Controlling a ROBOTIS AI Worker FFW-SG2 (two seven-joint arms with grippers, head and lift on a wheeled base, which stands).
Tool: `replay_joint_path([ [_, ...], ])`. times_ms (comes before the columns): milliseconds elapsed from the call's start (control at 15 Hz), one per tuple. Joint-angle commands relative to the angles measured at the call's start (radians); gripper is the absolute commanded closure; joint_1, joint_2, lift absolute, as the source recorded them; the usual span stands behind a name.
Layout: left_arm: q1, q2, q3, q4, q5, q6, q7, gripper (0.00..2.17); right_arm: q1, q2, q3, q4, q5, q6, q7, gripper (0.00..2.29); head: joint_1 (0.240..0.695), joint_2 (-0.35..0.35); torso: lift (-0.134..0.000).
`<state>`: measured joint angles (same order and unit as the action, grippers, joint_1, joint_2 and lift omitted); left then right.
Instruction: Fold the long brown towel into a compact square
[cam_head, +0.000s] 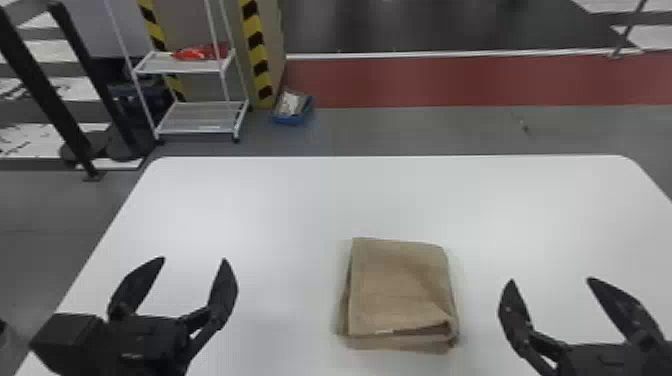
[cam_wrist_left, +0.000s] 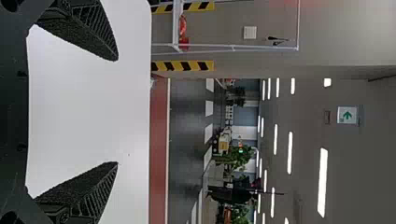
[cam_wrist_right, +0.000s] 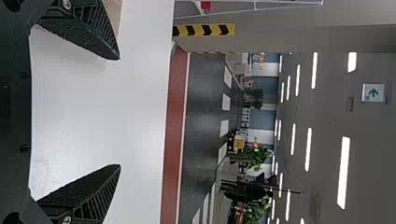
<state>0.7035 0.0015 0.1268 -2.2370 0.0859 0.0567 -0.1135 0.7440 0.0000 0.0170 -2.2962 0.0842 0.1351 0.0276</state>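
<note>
White table (cam_head: 280, 210) spans most of the frame's lower half. L gripper (cam_head: 194, 259), lower left, fingers wide apart, nothing btwn them; R gripper (cam_head: 550, 280), lower right, same: wide & empty, well apart from the cloth's right side. Brown towel (cam_head: 400, 290) lies flat on the table, lower centre, a bit right of mid, btwn the two grippers, folded to a small, roughly square stack. Near edge (cam_head: 395, 342) is uneven: bottom layer pokes out past the top, w/ a small gap at the lower-right corner. Folding looks abt done, prob. at the finish/tidy step. Next: back both arms off, or, if neatness counts, press that corner down lightly w/o dragging the stack open.
</note>
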Motion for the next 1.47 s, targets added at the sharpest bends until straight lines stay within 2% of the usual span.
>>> replay_joint_path([
  [0, 0.01, -0.004, -0.001, -0.003, 0.0, -0.005, 0.0, 0.08, -0.002, 0.001, 0.006, -0.005, 0.0, -0.004, 0.0, 0.06, 0.695, 0.075, -0.125],
  [1400, 0.013, -0.004, 0.007, -0.004, -0.005, -0.005, -0.002, 0.08, -0.002, 0.001, 0.02, -0.002, 0.0, -0.007, 0.0, 0.08, 0.695, 0.091, -0.125],
])
